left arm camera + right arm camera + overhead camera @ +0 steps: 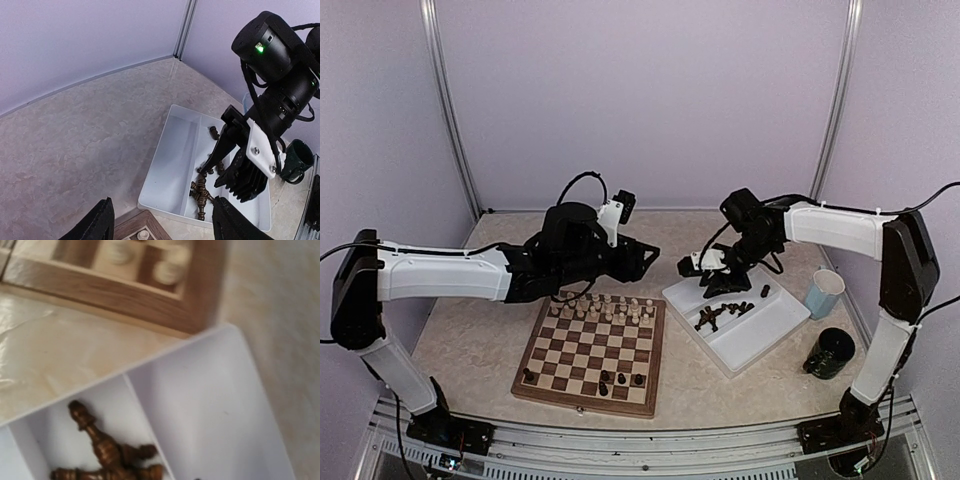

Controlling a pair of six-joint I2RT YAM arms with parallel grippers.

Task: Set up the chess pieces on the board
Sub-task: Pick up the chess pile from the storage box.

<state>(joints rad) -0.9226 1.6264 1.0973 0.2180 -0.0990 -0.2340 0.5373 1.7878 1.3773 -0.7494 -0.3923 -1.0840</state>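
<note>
White divided tray (176, 165) holds dark turned chess pieces (202, 194); left jaws gape empty; right jaws' state unclear.

This is a robotics lab cell, not a lived-in room. Plain pale lilac panels (640, 100) close in the counter (480, 340) on three sides, joined by bare aluminium posts (450, 110) at its far corners. A left arm (440, 275) and a right arm (840, 230), both white and black, are bolted to a slotted metal rail (640, 447) along the counter's near edge, with black cables (585, 174) looping loose. The beige marbled counter carries a chessboard (585, 350) and a white divided tray (765, 335).
</note>
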